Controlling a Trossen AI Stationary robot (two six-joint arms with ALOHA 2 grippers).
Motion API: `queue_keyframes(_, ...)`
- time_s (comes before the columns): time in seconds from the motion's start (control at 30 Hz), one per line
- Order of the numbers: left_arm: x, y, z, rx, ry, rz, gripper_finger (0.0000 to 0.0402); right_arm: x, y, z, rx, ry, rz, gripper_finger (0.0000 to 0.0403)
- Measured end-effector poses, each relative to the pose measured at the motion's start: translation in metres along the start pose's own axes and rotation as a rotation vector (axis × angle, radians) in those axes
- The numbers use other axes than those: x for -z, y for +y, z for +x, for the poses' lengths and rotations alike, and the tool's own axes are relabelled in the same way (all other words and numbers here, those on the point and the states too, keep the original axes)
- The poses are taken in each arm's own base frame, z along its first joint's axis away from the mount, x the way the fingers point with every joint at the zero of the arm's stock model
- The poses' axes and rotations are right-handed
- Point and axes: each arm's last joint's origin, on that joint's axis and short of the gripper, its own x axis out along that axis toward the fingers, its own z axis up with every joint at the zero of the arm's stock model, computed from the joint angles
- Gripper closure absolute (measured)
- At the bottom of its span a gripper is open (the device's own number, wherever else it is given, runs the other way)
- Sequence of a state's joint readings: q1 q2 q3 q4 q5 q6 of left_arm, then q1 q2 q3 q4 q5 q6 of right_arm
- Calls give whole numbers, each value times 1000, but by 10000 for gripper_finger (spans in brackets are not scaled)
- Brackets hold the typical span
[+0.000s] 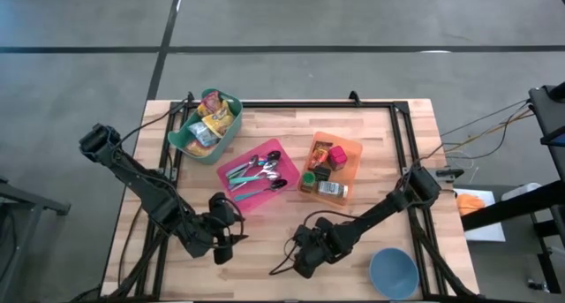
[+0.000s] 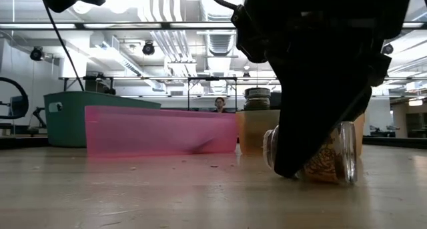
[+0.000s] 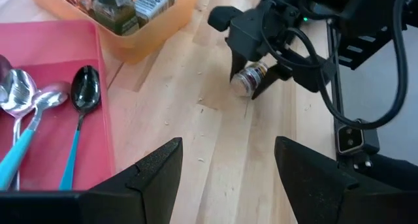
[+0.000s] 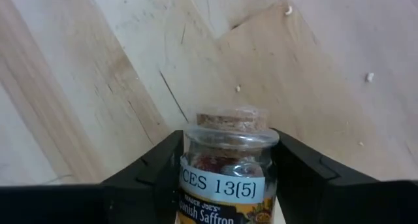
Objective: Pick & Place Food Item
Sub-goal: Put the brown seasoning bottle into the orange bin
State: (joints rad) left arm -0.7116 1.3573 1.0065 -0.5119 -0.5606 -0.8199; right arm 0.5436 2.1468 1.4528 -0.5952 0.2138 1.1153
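A small glass saffron jar [image 4: 225, 178] with a cork stopper [image 4: 232, 119] lies on its side on the wooden table [image 1: 380, 144], near the front edge. My right gripper [image 4: 228, 185] is shut on it, coming down steeply from above. The left wrist view shows the same jar [image 3: 250, 79] under that gripper. My left gripper [image 3: 225, 178] hangs open above the table, front left [image 1: 225, 246], with nothing between its fingers. My right gripper pinches the jar's glass body just below the neck [image 4: 196, 160] between its two fingers, one on each side. The fingers [image 4: 297, 168] come from above, slanting steeply down, and lie across the jar. The jar [image 2: 333, 159] lies on its side on the table.
An orange bin [image 1: 353, 148] with jars and packets stands just beyond the jar. A pink tray [image 1: 231, 166] of spoons lies mid-table and a green bin [image 1: 177, 137] of snack packets at the far left. A blue bowl [image 1: 393, 272] sits at the front right.
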Motion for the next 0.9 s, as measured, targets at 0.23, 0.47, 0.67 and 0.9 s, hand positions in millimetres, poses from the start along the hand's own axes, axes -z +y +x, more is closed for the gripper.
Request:
queue_keyframes(0.23, 0, 0, -1, -35, -40, 15, 158, -2, 4, -13, -16, -90, 13, 222)
queue_keyframes(0.47, 0, -6, -6, -77, -154, 41, 158, -10, 14, -50, -87, -301, -20, 222)
queue_keyframes(0.67, 4, -12, -10, -99, -257, 32, 158, -16, 25, -82, -150, -515, -103, 222)
queue_keyframes(0.9, 15, -14, -1, 18, -222, 71, 158, -17, 41, -104, -277, -616, -298, 222)
